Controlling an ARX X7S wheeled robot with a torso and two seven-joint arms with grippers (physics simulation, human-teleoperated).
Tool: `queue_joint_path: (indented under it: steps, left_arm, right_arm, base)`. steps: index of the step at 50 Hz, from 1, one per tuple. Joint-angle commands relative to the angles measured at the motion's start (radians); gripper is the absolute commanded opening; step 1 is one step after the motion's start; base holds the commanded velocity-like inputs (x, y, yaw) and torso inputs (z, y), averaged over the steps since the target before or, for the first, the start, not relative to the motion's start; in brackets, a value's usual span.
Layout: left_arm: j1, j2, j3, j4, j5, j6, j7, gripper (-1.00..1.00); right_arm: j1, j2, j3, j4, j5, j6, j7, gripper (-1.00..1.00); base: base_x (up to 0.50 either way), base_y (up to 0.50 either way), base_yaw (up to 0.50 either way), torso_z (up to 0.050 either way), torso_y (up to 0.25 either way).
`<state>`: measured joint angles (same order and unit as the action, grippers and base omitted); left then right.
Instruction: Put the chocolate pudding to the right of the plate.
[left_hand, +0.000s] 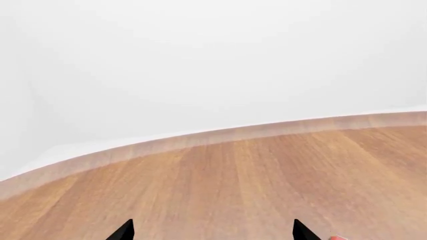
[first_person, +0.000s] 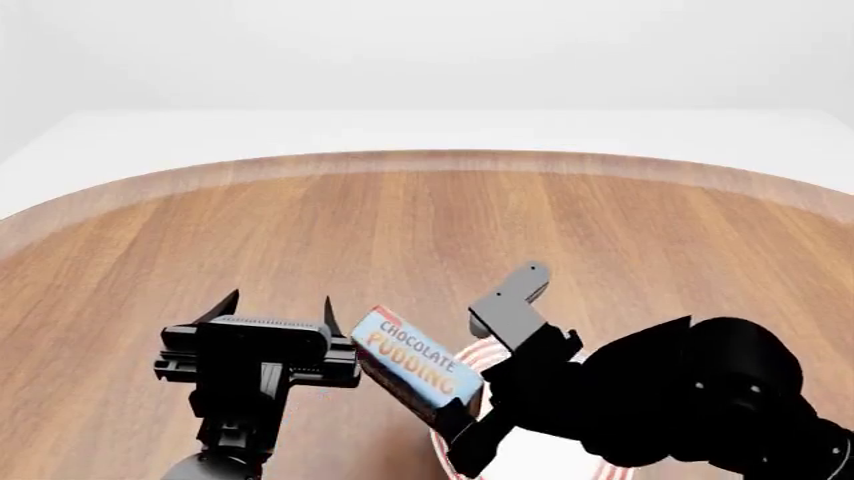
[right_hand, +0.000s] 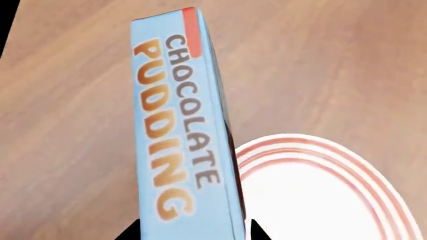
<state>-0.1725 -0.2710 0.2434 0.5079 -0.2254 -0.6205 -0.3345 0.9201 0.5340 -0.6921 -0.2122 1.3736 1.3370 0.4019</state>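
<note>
The chocolate pudding (first_person: 411, 362) is a light blue carton with orange and brown lettering. It hangs tilted above the wooden table, and my right gripper (first_person: 461, 396) is shut on its near end. In the right wrist view the chocolate pudding (right_hand: 180, 125) fills the space between the two black fingertips of my right gripper (right_hand: 195, 232). The plate (right_hand: 313, 195), white with red rings, lies just beside and below the carton. In the head view my right arm hides most of the plate (first_person: 474, 352). My left gripper (first_person: 274, 312) stands open and empty left of the carton; it also shows in its own wrist view (left_hand: 213, 232).
The round wooden table (first_person: 427, 230) stretches ahead to a curved far edge (left_hand: 220, 136), with white floor beyond it. My bulky right arm (first_person: 694, 400) covers the lower right of the head view.
</note>
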Motion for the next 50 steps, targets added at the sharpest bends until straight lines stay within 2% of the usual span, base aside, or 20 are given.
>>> queue_joint_path:
  steps: [1, 15, 21, 29, 37, 50]
  left_arm:
    - [-0.003, -0.004, 0.001, 0.002, -0.005, 0.0, -0.004, 1.0]
    - [-0.003, -0.009, 0.002, 0.001, -0.011, 0.003, -0.008, 1.0]
    - [0.0, -0.013, -0.002, 0.004, -0.017, 0.003, -0.008, 1.0]
    - [-0.001, -0.015, 0.001, 0.005, -0.019, 0.005, -0.011, 1.0]
    - [-0.001, -0.018, 0.004, 0.006, -0.021, 0.007, -0.012, 1.0]
    - [-0.004, -0.021, 0.009, 0.012, -0.025, 0.003, -0.017, 1.0]
  right_arm:
    - [0.069, 0.061, 0.107, 0.105, 0.022, -0.017, 0.083, -1.0]
    - [0.08, 0.172, 0.2, 0.205, 0.022, -0.067, 0.106, -1.0]
    - [0.024, 0.267, 0.256, 0.182, 0.077, -0.065, 0.152, -1.0]
    - [-0.015, 0.369, 0.318, 0.191, 0.099, -0.094, 0.134, -1.0]
    - [-0.137, 0.472, 0.389, 0.175, 0.119, -0.167, 0.102, -1.0]
    - [-0.201, 0.523, 0.408, 0.302, 0.071, -0.225, 0.034, -1.0]
  base:
    - [0.0, 0.0, 0.0, 0.0, 0.0]
    - [0.0, 0.0, 0.0, 0.0, 0.0]
    - [0.0, 0.0, 0.0, 0.0, 0.0]
    - [0.0, 0.0, 0.0, 0.0, 0.0]
    - [0.0, 0.0, 0.0, 0.0, 0.0]
    - [0.0, 0.0, 0.0, 0.0, 0.0]
